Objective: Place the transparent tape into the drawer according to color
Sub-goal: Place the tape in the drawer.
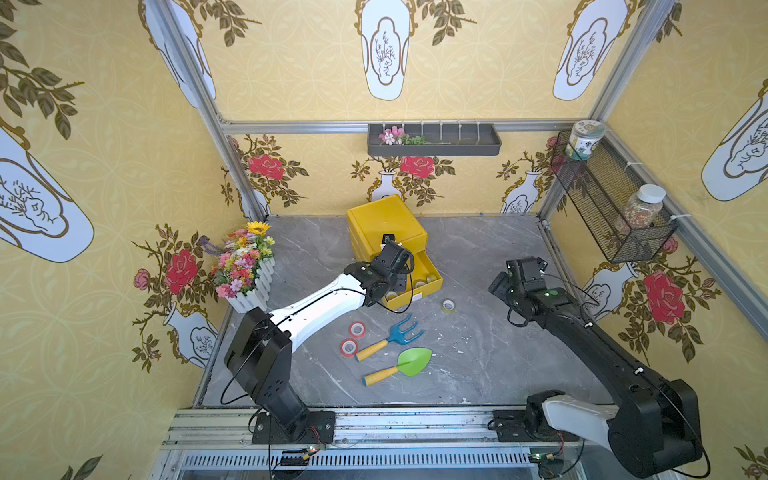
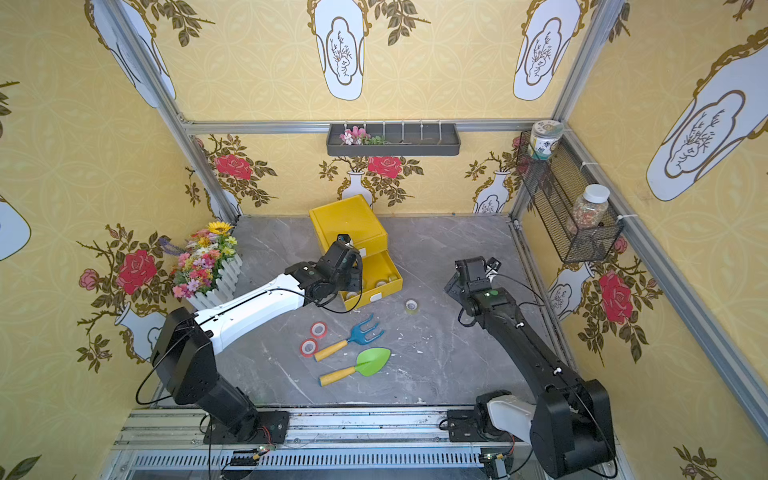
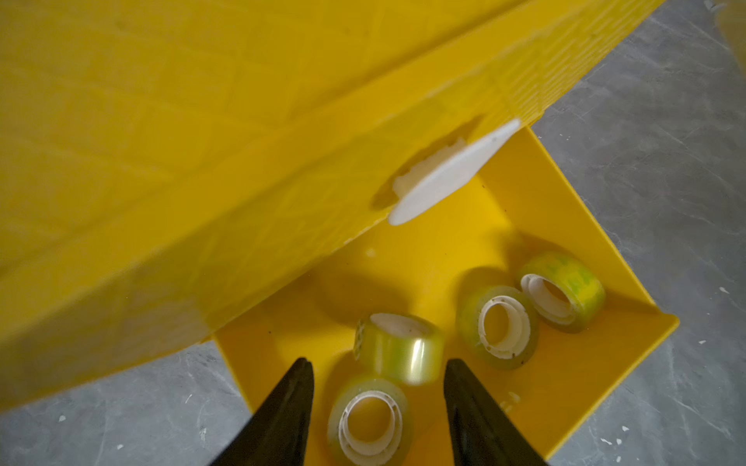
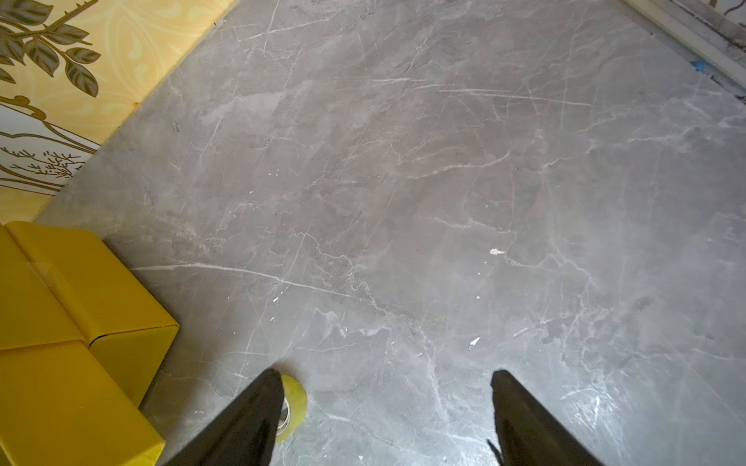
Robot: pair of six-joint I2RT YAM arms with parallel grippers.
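A yellow drawer unit [image 1: 386, 224] stands at the back of the table with its bottom drawer [image 3: 565, 226] pulled out. Several yellowish-green transparent tape rolls lie in it, one on its side [image 3: 399, 349] just past my left gripper's tips and one flat [image 3: 369, 419] below them. My left gripper [image 3: 377, 363] hangs over the drawer, jaws apart and holding nothing. Two red rolls [image 1: 357, 329] [image 1: 349, 347] and one yellowish roll [image 1: 448, 306] lie on the table. My right gripper [image 4: 385, 373] is open above the bare table, with that yellowish roll [image 4: 292, 403] beside one finger.
A blue toy fork [image 1: 395, 334] and a green toy trowel [image 1: 405, 363] lie next to the red rolls. A flower box [image 1: 245, 270] stands at the left wall. A mesh basket [image 1: 602, 199] with jars hangs on the right wall.
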